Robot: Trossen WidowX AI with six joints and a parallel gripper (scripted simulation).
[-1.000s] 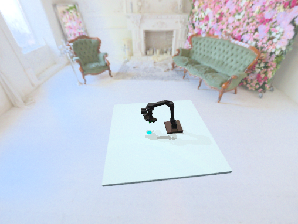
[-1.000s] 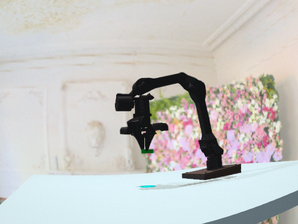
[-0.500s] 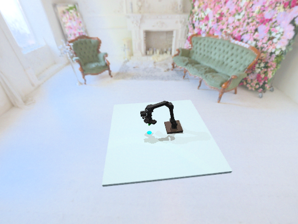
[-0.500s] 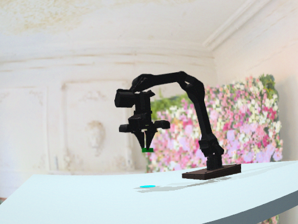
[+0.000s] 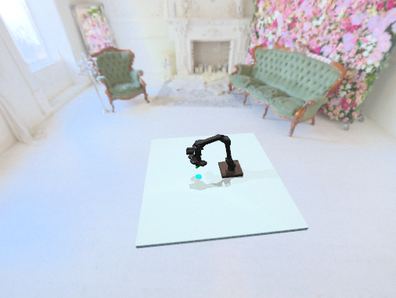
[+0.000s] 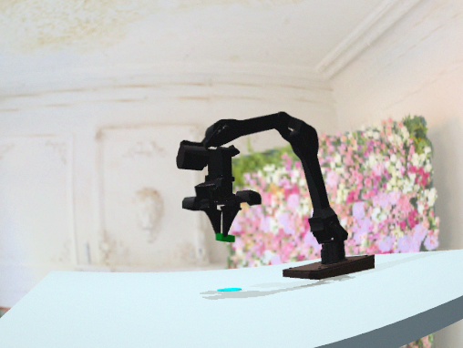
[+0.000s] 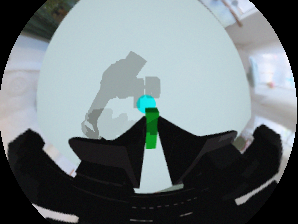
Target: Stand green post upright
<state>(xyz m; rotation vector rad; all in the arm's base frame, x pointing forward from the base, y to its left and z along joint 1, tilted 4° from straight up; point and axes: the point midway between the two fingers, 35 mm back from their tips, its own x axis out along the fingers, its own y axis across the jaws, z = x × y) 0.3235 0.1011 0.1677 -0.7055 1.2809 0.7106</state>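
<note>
My gripper (image 6: 223,231) (image 5: 198,164) (image 7: 150,119) is shut on the green post (image 6: 224,237) (image 7: 152,129) and holds it well above the table. The post lies level between the fingertips in the exterior view. The small flat cyan circle (image 5: 199,176) (image 6: 229,290) (image 7: 145,103) lies on the table below the gripper. In the wrist view the circle shows just past the post's far end. The arm's shadow falls around the circle.
The pale table top (image 5: 218,211) (image 6: 137,314) carries the arm's dark brown base plate (image 5: 230,169) (image 6: 329,267) to the right of the circle. A green sofa (image 5: 288,86) and an armchair (image 5: 118,76) stand far behind the table.
</note>
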